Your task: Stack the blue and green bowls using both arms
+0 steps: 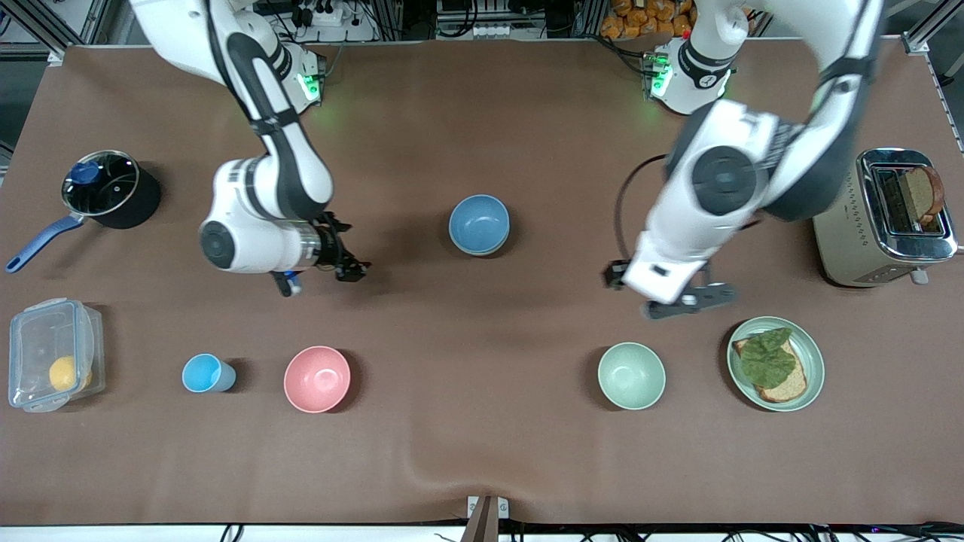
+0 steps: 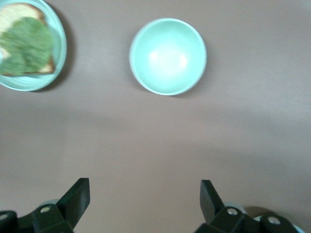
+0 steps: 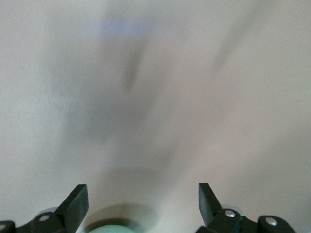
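The blue bowl (image 1: 479, 223) sits upright mid-table. The green bowl (image 1: 631, 375) sits upright nearer the front camera, toward the left arm's end, and also shows in the left wrist view (image 2: 167, 56). My left gripper (image 1: 689, 297) (image 2: 145, 199) is open and empty over bare cloth, just short of the green bowl and the plate. My right gripper (image 1: 350, 267) (image 3: 143, 204) is open and empty over bare cloth, between the blue bowl and the pink bowl. A pale green rounded shape (image 3: 109, 228) shows at the right wrist view's edge; I cannot tell what it is.
A pale green plate (image 1: 809, 376) (image 2: 57, 58) with toast and lettuce lies beside the green bowl. A toaster (image 1: 851, 241) stands at the left arm's end. A pink bowl (image 1: 317, 379), a light-blue cup (image 1: 205, 373), a clear box (image 1: 30, 339) and a lidded pot (image 1: 105, 188) stand toward the right arm's end.
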